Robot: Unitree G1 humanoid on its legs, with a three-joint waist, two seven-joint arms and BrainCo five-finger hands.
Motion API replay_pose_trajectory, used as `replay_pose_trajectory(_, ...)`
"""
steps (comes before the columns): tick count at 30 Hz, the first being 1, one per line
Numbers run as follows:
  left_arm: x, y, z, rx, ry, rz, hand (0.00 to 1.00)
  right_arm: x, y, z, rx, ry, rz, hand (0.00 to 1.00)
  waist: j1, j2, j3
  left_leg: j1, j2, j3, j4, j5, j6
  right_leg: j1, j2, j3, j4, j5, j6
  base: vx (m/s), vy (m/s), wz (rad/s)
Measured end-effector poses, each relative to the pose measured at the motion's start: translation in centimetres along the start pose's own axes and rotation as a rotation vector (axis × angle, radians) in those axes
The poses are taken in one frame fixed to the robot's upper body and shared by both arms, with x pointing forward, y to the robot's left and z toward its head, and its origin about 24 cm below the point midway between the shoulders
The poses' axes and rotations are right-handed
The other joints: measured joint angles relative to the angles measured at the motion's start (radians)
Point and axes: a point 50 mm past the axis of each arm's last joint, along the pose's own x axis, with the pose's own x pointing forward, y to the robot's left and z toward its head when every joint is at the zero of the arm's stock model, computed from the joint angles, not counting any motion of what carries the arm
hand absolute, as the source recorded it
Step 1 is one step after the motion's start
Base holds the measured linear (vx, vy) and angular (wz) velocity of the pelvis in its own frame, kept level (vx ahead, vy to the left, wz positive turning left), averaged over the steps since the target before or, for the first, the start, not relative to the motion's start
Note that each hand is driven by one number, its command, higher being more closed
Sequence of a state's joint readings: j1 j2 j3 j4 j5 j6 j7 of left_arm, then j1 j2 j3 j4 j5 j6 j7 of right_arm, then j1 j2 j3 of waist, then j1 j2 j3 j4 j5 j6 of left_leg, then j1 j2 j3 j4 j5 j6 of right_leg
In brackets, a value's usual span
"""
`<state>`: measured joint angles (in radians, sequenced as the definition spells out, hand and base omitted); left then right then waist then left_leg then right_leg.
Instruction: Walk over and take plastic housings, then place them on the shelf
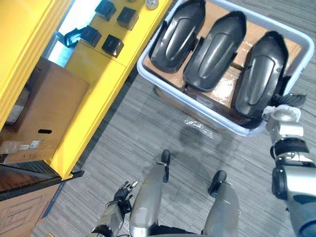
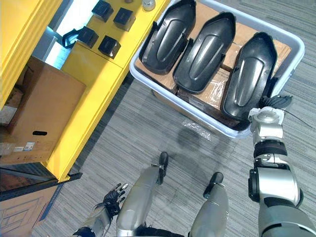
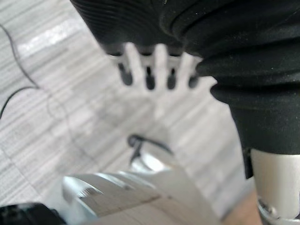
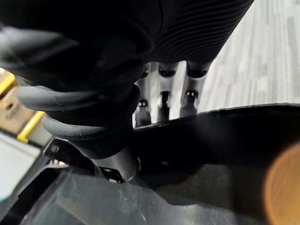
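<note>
Three black plastic housings lie side by side in a pale grey bin point(image 1: 148, 74): the left housing point(image 1: 177, 29), the middle one point(image 1: 215, 44) and the right one point(image 1: 259, 74). My right hand point(image 1: 289, 101) is at the near right end of the right housing point(image 4: 197, 154). In the right wrist view that housing's rim runs between my fingers point(image 4: 161, 101) and my thumb point(image 4: 117, 168), which pinch it. My left hand point(image 1: 123, 191) hangs low at the bottom left above the carpet, with fingers point(image 3: 150, 70) straight and nothing in it.
A yellow shelf point(image 1: 94, 94) runs along the left, with several small black parts point(image 1: 112, 45) on its lower level. A brown cardboard box point(image 1: 47, 113) sits in its lower level. The bin rests on cardboard boxes point(image 1: 217, 91). Grey carpet point(image 1: 133, 128) lies between shelf and bin.
</note>
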<state>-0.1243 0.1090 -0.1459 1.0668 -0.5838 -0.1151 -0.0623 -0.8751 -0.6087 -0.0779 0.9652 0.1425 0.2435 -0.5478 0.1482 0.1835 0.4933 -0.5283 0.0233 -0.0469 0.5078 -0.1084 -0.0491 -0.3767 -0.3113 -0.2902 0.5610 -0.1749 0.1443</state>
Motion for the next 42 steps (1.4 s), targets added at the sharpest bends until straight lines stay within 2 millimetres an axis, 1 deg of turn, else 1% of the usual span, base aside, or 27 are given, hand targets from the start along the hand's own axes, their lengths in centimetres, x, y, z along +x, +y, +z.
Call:
replay_pose_trajectory(3, -0.1, -0.6, 1.1, 0.008, -0.097, -0.029, 0.00, -0.2, 0.4, 0.2, -0.057, -0.038, 0.005, 1.00, 0.002, 0.000, 0.000, 0.037, -0.001, -0.003, -0.036, 0.017, -0.004, 0.030, 0.000, -0.010, -0.019, 0.000, 0.000, -0.01, -0.028, 0.06)
replay_pose_trajectory(5, -0.2, -1.5, 2.2, -0.036, -0.173, -0.060, 0.00, -0.4, 0.6, 0.3, -0.078, -0.065, 0.009, 1.00, 0.001, -0.002, -0.001, 0.065, -0.004, -0.004, -0.063, 0.030, -0.006, 0.053, -0.001, -0.014, -0.035, 0.001, 0.000, 0.00, -0.016, 0.05)
replay_pose_trajectory(7, -0.8, -2.8, 4.9, -0.103, -0.319, -0.098, 0.00, -0.8, 0.5, 0.5, -0.111, -0.128, -0.010, 1.00, -0.003, -0.005, -0.002, 0.113, -0.007, -0.012, -0.102, 0.041, -0.009, 0.105, -0.002, -0.035, -0.062, 0.002, 0.001, 0.01, -0.010, 0.12)
replay_pose_trajectory(8, -1.0, -2.9, 5.7, -0.120, -0.358, -0.105, 0.00, -0.9, 0.4, 0.5, -0.114, -0.140, -0.018, 1.00, -0.004, -0.008, -0.003, 0.125, -0.009, -0.016, -0.115, 0.046, -0.009, 0.120, -0.002, -0.042, -0.070, 0.002, 0.002, 0.03, -0.015, 0.19)
replay_pose_trajectory(10, -2.7, -2.6, 9.1, -0.163, -0.530, -0.133, 0.00, -1.6, 0.6, 0.5, -0.142, -0.200, -0.036, 1.00, -0.015, -0.041, -0.015, 0.175, -0.011, -0.025, -0.180, 0.072, -0.015, 0.165, 0.000, -0.062, -0.107, 0.007, 0.002, 0.06, -0.033, 0.16)
replay_pose_trajectory(11, -3.3, -2.4, 9.9, -0.154, -0.572, -0.141, 0.00, -1.8, 0.7, 0.4, -0.143, -0.212, -0.035, 1.00, -0.017, -0.051, -0.017, 0.191, -0.010, -0.025, -0.201, 0.081, -0.017, 0.177, 0.001, -0.064, -0.118, 0.012, 0.000, 0.10, -0.044, 0.07)
replay_pose_trajectory(12, -4.5, -2.0, 11.3, -0.137, -0.650, -0.151, 0.00, -2.1, 0.7, 0.5, -0.143, -0.233, -0.032, 1.00, -0.020, -0.065, -0.019, 0.226, -0.007, -0.024, -0.239, 0.094, -0.020, 0.207, 0.006, -0.066, -0.145, 0.024, 0.004, 0.12, -0.049, -0.03)
replay_pose_trajectory(15, -7.4, -1.6, 14.2, -0.068, -0.827, -0.128, 0.00, -2.7, 0.4, 1.5, -0.134, -0.312, -0.062, 1.00, -0.024, -0.081, -0.025, 0.300, -0.001, -0.016, -0.309, 0.113, -0.025, 0.275, 0.020, -0.071, -0.214, 0.047, 0.008, 0.11, -0.040, -0.07)
replay_pose_trajectory(16, -9.1, -1.4, 16.1, -0.030, -0.933, -0.114, 0.00, -3.1, 0.1, 2.2, -0.114, -0.349, -0.088, 1.00, -0.026, -0.092, -0.034, 0.330, 0.001, -0.011, -0.340, 0.122, -0.028, 0.300, 0.023, -0.075, -0.235, 0.051, 0.010, 0.12, -0.042, -0.03)
replay_pose_trajectory(17, -9.7, -1.4, 16.9, -0.010, -0.973, -0.117, 0.00, -3.2, -0.1, 2.4, -0.105, -0.359, -0.099, 1.00, -0.026, -0.095, -0.037, 0.338, 0.003, -0.011, -0.347, 0.123, -0.029, 0.309, 0.026, -0.080, -0.244, 0.053, 0.008, 0.09, -0.039, 0.01)
replay_pose_trajectory(18, -11.1, -1.2, 18.4, 0.035, -1.052, -0.108, 0.00, -3.3, -0.4, 2.7, -0.090, -0.377, -0.127, 1.00, -0.025, -0.107, -0.052, 0.348, 0.005, -0.014, -0.367, 0.129, -0.031, 0.319, 0.031, -0.090, -0.259, 0.056, 0.008, 0.06, -0.037, 0.06)
replay_pose_trajectory(19, -11.7, -1.1, 19.1, 0.045, -1.084, -0.106, 0.00, -3.4, -0.7, 2.8, -0.081, -0.384, -0.138, 1.00, -0.025, -0.112, -0.055, 0.357, 0.005, -0.018, -0.379, 0.133, -0.032, 0.329, 0.032, -0.093, -0.268, 0.060, 0.008, 0.08, -0.044, 0.08)
replay_pose_trajectory(20, -12.5, -0.9, 20.5, 0.045, -1.125, -0.111, 0.00, -3.5, -1.1, 2.9, -0.075, -0.397, -0.169, 1.00, -0.024, -0.124, -0.066, 0.375, 0.006, -0.020, -0.400, 0.138, -0.035, 0.348, 0.037, -0.099, -0.288, 0.064, 0.008, 0.08, -0.041, 0.06)
replay_pose_trajectory(22, -12.8, -0.9, 22.0, -0.014, -1.123, -0.148, 0.00, -3.9, -1.2, 3.1, -0.074, -0.427, -0.194, 1.00, -0.023, -0.145, -0.098, 0.397, 0.007, -0.016, -0.419, 0.139, -0.035, 0.375, 0.042, -0.101, -0.322, 0.076, 0.013, 0.09, -0.021, -0.03)
replay_pose_trajectory(24, -12.5, -1.5, 22.3, -0.048, -1.078, -0.202, 0.00, -4.7, -0.7, 3.8, -0.053, -0.482, -0.190, 1.00, -0.023, -0.162, -0.127, 0.407, 0.010, -0.003, -0.432, 0.139, -0.035, 0.383, 0.049, -0.097, -0.350, 0.089, 0.011, 0.08, -0.004, -0.14)
replay_pose_trajectory(25, -12.0, -2.5, 22.4, -0.060, -1.030, -0.274, 0.00, -5.5, -0.5, 4.6, -0.029, -0.539, -0.184, 1.00, -0.024, -0.169, -0.135, 0.410, 0.013, 0.002, -0.432, 0.139, -0.035, 0.390, 0.054, -0.095, -0.367, 0.100, 0.014, 0.04, -0.003, -0.12)
replay_pose_trajectory(26, -11.5, -4.2, 22.1, -0.051, -0.971, -0.361, 0.00, -6.2, -0.2, 5.3, -0.012, -0.607, -0.178, 1.00, -0.025, -0.176, -0.138, 0.419, 0.014, 0.005, -0.435, 0.139, -0.035, 0.402, 0.058, -0.095, -0.379, 0.105, 0.013, 0.03, -0.007, -0.10)
replay_pose_trajectory(27, -11.2, -5.0, 21.9, -0.052, -0.934, -0.405, 0.00, -6.7, 0.0, 5.7, -0.002, -0.642, -0.172, 1.00, -0.026, -0.176, -0.139, 0.427, 0.016, 0.007, -0.439, 0.139, -0.035, 0.409, 0.061, -0.094, -0.384, 0.109, 0.011, 0.01, -0.011, -0.14)
replay_pose_trajectory(28, -10.8, -6.7, 21.3, -0.038, -0.869, -0.477, 0.00, -7.8, 0.5, 6.6, 0.016, -0.715, -0.150, 1.00, -0.027, -0.180, -0.141, 0.440, 0.021, 0.016, -0.446, 0.139, -0.035, 0.415, 0.065, -0.091, -0.391, 0.114, 0.008, -0.01, -0.009, -0.18)
replay_pose_trajectory(29, -10.6, -7.4, 21.1, -0.036, -0.838, -0.510, 0.00, -8.4, 0.9, 7.0, 0.028, -0.753, -0.133, 1.00, -0.027, -0.183, -0.145, 0.442, 0.023, 0.024, -0.446, 0.139, -0.035, 0.414, 0.067, -0.086, -0.394, 0.115, 0.006, -0.03, -0.010, -0.26)
replay_pose_trajectory(31, -9.3, -11.2, 20.3, -0.002, -0.711, -0.638, 0.00, -11.3, 2.6, 8.2, 0.077, -0.910, -0.049, 1.00, -0.037, -0.189, -0.153, 0.449, 0.034, 0.040, -0.448, 0.139, -0.035, 0.412, 0.078, -0.066, -0.401, 0.124, -0.002, -0.04, -0.011, -0.25)
replay_pose_trajectory(32, -9.0, -11.8, 20.2, -0.002, -0.679, -0.664, 0.00, -11.9, 3.1, 8.3, 0.093, -0.931, -0.024, 1.00, -0.039, -0.191, -0.154, 0.454, 0.037, 0.047, -0.450, 0.139, -0.035, 0.411, 0.080, -0.063, -0.401, 0.126, -0.005, -0.05, -0.010, -0.25)
replay_pose_trajectory(34, -7.7, -13.3, 20.1, -0.001, -0.592, -0.705, 0.00, -14.3, 4.9, 8.3, 0.137, -0.998, 0.057, 1.00, -0.056, -0.201, -0.170, 0.458, 0.044, 0.063, -0.464, 0.142, -0.039, 0.401, 0.088, -0.048, -0.411, 0.131, -0.011, -0.05, -0.016, -0.25)
replay_pose_trajectory(37, -6.4, -15.1, 20.4, -0.053, -0.491, -0.759, 0.00, -16.9, 6.4, 8.4, 0.205, -1.076, 0.159, 1.00, -0.063, -0.208, -0.174, 0.456, 0.057, 0.103, -0.468, 0.143, -0.039, 0.380, 0.105, -0.009, -0.431, 0.154, -0.014, -0.04, -0.002, -0.38)
replay_pose_trajectory(38, -6.3, -15.4, 20.4, -0.061, -0.484, -0.765, 0.00, -17.3, 6.6, 8.5, 0.215, -1.087, 0.176, 1.00, -0.068, -0.208, -0.174, 0.456, 0.057, 0.107, -0.468, 0.143, -0.039, 0.379, 0.105, -0.006, -0.431, 0.156, -0.013, -0.01, -0.004, -0.16)
replay_pose_trajectory(39, -6.2, -16.0, 20.6, -0.091, -0.471, -0.786, 0.00, -18.0, 7.0, 8.4, 0.222, -1.103, 0.200, 1.00, -0.082, -0.208, -0.174, 0.457, 0.056, 0.107, -0.468, 0.143, -0.039, 0.379, 0.104, -0.004, -0.431, 0.156, -0.013, 0.00, 0.006, -0.07)
replay_pose_trajectory(42, -6.7, -17.4, 21.0, -0.105, -0.462, -0.860, 0.00, -18.9, 7.7, 8.2, 0.217, -1.131, 0.260, 1.00, -0.096, -0.208, -0.174, 0.457, 0.057, 0.109, -0.467, 0.143, -0.039, 0.378, 0.105, 0.000, -0.431, 0.157, -0.012, 0.00, 0.000, 0.00)
